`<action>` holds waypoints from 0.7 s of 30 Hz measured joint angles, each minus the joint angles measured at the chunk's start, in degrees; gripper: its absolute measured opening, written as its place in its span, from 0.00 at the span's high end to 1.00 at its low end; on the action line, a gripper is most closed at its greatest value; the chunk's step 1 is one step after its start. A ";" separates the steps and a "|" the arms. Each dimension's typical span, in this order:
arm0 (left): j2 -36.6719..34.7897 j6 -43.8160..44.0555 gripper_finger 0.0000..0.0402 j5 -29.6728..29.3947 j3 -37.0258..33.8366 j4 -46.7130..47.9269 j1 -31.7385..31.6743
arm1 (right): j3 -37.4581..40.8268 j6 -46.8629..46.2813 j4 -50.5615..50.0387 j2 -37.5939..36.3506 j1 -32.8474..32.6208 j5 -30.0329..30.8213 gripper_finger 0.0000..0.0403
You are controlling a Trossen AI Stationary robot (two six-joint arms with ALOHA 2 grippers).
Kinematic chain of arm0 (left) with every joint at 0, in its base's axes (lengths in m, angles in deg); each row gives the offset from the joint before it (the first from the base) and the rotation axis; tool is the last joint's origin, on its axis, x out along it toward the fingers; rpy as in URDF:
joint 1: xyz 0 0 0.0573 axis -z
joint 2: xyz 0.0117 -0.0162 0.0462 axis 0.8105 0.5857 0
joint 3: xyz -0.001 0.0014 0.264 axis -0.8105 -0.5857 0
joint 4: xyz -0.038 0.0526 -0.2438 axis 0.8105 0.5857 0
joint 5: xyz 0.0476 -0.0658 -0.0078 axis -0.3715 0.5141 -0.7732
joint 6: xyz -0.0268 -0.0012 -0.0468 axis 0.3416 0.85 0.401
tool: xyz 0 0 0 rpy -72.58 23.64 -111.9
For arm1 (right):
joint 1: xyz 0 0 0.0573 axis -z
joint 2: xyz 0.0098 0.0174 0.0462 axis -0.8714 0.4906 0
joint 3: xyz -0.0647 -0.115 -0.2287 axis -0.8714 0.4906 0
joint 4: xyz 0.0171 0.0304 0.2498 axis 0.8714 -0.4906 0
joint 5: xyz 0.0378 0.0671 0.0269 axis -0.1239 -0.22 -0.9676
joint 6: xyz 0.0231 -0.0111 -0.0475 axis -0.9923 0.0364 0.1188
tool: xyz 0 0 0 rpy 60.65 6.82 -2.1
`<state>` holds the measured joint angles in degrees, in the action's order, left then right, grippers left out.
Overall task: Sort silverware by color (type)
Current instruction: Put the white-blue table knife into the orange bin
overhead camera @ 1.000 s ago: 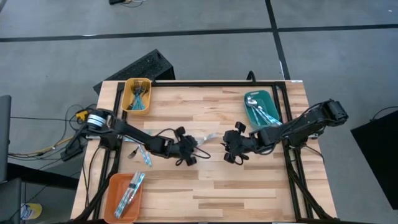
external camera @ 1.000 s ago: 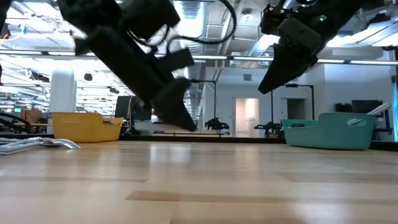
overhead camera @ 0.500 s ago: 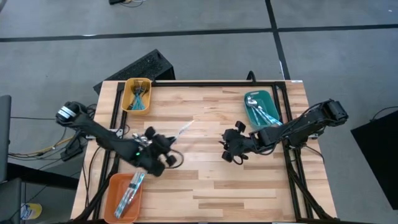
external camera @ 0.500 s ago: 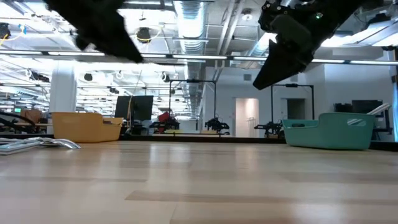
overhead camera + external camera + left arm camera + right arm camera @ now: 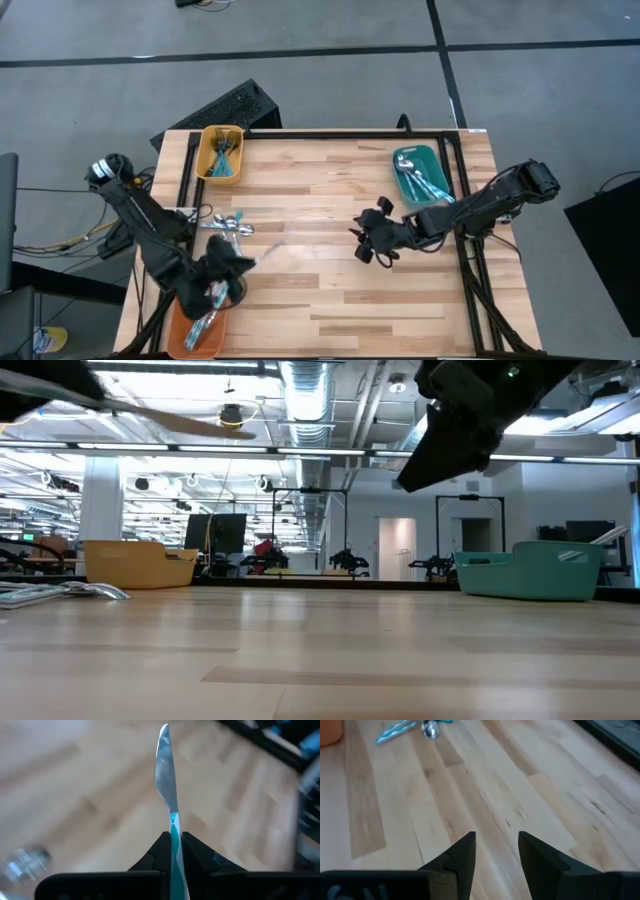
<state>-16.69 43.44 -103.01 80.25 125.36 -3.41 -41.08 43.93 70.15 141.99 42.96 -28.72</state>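
Now, knife (image 5: 167, 780): pinched by its blue handle in left gripper (image 5: 172, 851), blade pointing straight ahead
Left gripper: nearing orange tray (image 5: 178, 318) at table's near-left corner
Right gripper (image 5: 496, 851): fingers apart, empty, mid-table
Loose silverware (image 5: 226, 224): nearer left arm

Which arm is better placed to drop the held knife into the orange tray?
Left: the left gripper is shut on the blue-handled silver knife, nearing the orange rectangular tray. The right gripper is open mid-table.
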 joint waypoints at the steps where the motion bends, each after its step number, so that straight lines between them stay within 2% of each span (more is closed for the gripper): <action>1: -0.10 1.18 0.97 2.22 0.00 -0.69 1.38 | 0.00 -0.64 -0.01 0.00 -0.35 0.85 0.58; 5: -0.10 3.15 0.97 9.51 0.06 -2.38 7.69 | 0.00 -3.39 0.53 0.00 -1.73 3.17 0.58; 8: -0.10 4.49 0.97 14.76 1.49 -0.15 12.06 | 0.00 -3.76 2.99 0.00 -1.98 2.97 0.58; 11: -0.10 6.74 0.97 15.83 3.77 4.11 15.63 | 0.00 -3.90 5.47 0.00 -1.96 2.69 0.58; 14: 0.05 10.47 0.97 11.93 5.47 8.74 17.95 | -0.31 -4.84 6.45 0.00 -1.92 2.25 0.58; 17: 0.56 9.55 0.97 6.28 6.05 11.25 19.28 | -0.28 -7.06 9.14 0.02 -1.96 2.08 0.58; 21: 0.80 5.94 0.97 -5.41 5.14 14.29 19.42 | -0.03 -4.80 22.50 3.75 -2.23 -1.13 0.58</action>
<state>-15.89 49.37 -108.43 85.39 139.65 16.00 -41.11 39.12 92.65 145.75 40.73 -29.84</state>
